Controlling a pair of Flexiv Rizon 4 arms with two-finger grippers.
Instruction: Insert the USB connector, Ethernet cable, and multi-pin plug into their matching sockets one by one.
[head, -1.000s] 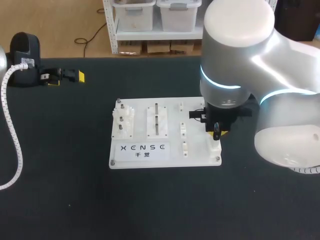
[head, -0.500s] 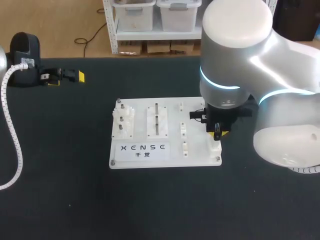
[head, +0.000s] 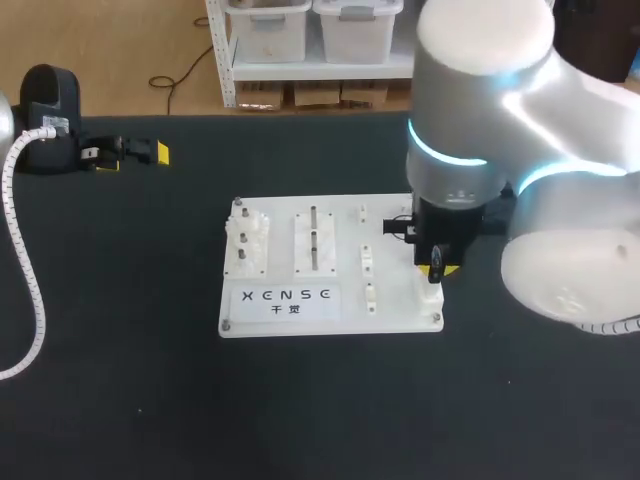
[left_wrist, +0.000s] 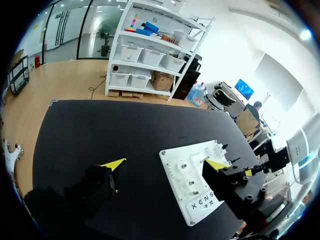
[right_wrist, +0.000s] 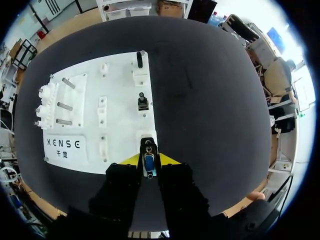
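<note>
Right pincer (right_wrist: 149, 162) pinches the multi-pin plug (right_wrist: 148, 150) over the white board's (right_wrist: 120, 100) corner; left pincer (left_wrist: 164, 164) hangs spread above the table (head: 120, 320).

table (head: 120, 400): black, matt. board (head: 395, 305): smooth white plastic, metal pegs (right_wrist: 64, 106). multi-pin plug (right_wrist: 149, 164): metal face, black plastic body. right arm (head: 560, 100): glossy pale shell.

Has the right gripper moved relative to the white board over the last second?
Yes, slightly. The right gripper, shut on the multi-pin plug, has edged toward the head view's right and the white board's near edge.
</note>
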